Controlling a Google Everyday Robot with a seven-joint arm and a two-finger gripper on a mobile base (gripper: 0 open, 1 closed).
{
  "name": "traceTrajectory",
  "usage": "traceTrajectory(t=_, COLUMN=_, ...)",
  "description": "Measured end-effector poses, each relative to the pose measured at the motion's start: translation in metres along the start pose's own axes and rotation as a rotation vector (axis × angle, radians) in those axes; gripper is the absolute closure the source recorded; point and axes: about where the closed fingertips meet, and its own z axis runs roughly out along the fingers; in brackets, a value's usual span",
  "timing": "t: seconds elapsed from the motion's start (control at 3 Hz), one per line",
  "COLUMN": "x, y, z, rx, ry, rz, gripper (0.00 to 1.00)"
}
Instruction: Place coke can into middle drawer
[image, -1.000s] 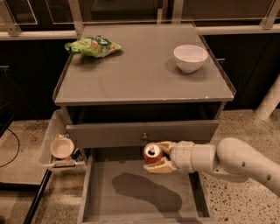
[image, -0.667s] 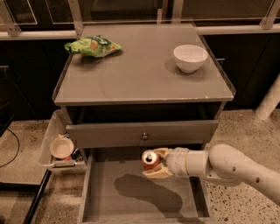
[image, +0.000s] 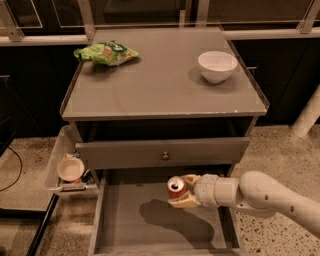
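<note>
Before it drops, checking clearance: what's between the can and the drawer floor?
Nothing: the camera view shows the gripper holding the can over bare drawer floor.

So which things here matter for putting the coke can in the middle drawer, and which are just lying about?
For the job: small red coke can, held in the cream two-finger gripper over the wide open grey drawer.
Lying about: crumpled green chip bag; white round bowl.

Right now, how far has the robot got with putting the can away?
Done: the middle drawer is pulled open. In hand: the gripper is shut on the coke can, held above the drawer floor, shadow beneath. Left: lower it, let go.
</note>
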Motion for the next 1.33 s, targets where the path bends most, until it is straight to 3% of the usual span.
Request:
traceTrajectory(t=0.67, x=0.037, y=0.01, z=0.043, rx=0.082, ry=-0.01, rz=0.038, gripper=1.0)
traceTrajectory(t=1.33, x=0.084, y=0.021, z=0.084, rx=0.148, ry=-0.036, rz=0.034, gripper=1.0)
